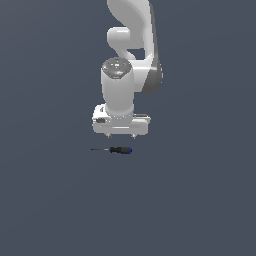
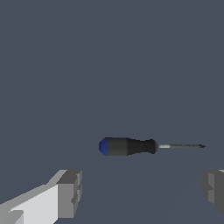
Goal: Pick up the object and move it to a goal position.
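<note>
Screwdriver (image 1: 114, 149) lies flat on the counter (image 1: 50, 200), just in front of and below the tool (image 1: 121, 135) as the exterior view shows it. The two are apart, not touching.

Long axis: it runs across the exterior view, thin shaft tip toward that view's left, blue handle end toward its right. In the wrist view the screwdriver (image 2: 144, 146) sits ahead of the two fingertips (image 2: 70, 192), with its length running roughly along the line from one finger to the other, not across it.

Tool state: you have the fingers spread wide and holding nothing.

Judgement: before you descend, turn the wrist so the fingers close across the handle, and bring the tool forward over it. As it stands, the handle is not between the fingers.

No containers in view. No goal marker shows.
</note>
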Available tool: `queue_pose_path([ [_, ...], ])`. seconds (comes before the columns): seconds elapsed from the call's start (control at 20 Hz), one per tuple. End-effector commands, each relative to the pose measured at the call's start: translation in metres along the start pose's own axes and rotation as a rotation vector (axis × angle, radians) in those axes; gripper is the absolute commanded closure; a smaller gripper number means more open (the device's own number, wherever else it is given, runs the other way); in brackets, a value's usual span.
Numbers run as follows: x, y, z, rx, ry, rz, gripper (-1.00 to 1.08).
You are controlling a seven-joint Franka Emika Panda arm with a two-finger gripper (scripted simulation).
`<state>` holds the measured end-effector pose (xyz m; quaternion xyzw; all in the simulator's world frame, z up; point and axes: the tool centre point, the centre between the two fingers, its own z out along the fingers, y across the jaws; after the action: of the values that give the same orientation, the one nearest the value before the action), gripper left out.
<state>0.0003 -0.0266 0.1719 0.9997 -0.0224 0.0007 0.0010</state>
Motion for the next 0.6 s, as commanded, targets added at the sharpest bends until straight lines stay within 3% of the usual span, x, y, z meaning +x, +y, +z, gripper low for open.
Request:
queue_pose_path([
  [0.0, 0.0, 0.0, 0.0, 0.0, 0.0, 0.0, -0.92],
  [0.55, 0.003, 0.02, -0.015, -0.031, 0.018, -0.019, -0.92],
])
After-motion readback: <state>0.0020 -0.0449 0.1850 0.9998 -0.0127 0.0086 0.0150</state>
